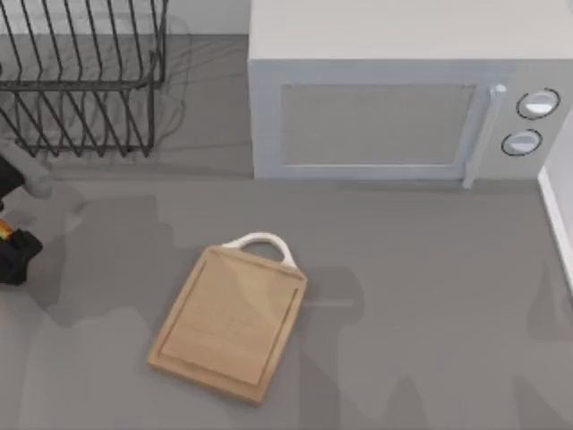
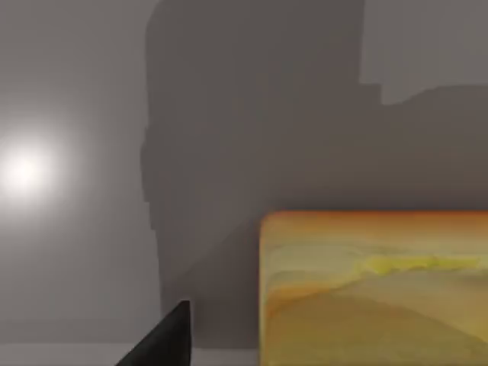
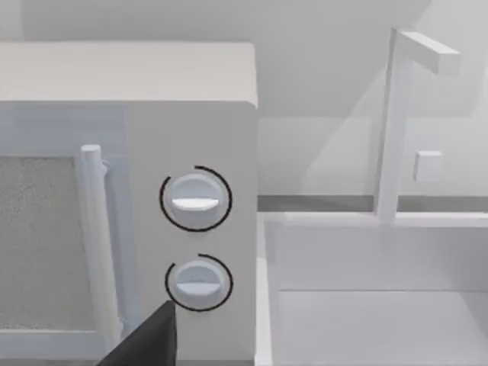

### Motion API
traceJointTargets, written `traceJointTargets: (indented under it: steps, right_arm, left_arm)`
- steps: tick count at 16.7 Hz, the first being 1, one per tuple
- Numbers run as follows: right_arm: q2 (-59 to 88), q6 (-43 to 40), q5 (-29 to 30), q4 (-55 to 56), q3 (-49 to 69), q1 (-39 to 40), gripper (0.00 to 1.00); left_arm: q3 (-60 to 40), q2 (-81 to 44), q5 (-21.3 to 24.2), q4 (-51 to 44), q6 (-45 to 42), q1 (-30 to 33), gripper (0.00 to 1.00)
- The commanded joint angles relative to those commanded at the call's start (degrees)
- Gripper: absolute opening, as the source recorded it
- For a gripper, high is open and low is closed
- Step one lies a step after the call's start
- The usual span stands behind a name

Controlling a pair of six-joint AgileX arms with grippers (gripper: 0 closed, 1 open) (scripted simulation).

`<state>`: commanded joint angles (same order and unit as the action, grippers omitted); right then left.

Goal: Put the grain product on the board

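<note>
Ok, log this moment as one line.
left gripper: table's left edge, at grain product | board: bare, center | right arm: parked facing microwave

The left arm is at the left edge of the table in the top view, with its dark left gripper [image 1: 12,253] there. One black fingertip [image 2: 164,339] shows in the left wrist view, another fingertip [image 3: 149,341] in the right wrist view.

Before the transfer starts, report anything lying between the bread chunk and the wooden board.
Nothing visible: bare grey tabletop separates the left end effector, at the table's left edge with the glossy orange-yellow bread chunk, from the light tan wooden cutting board.
</note>
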<state>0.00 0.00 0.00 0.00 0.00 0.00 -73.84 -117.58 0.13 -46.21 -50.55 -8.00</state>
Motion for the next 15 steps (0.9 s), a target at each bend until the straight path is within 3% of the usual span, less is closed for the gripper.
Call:
traceJointTargets:
  steps: [10,15]
  right_arm:
    - [0.00,0.00,0.00,0.00,0.00,0.00,1.00]
    - [0.00,0.00,0.00,0.00,0.00,0.00,1.00]
  left_arm:
    - [0.00,0.00,0.00,0.00,0.00,0.00,0.02]
    - [0.00,0.00,0.00,0.00,0.00,0.00,0.00]
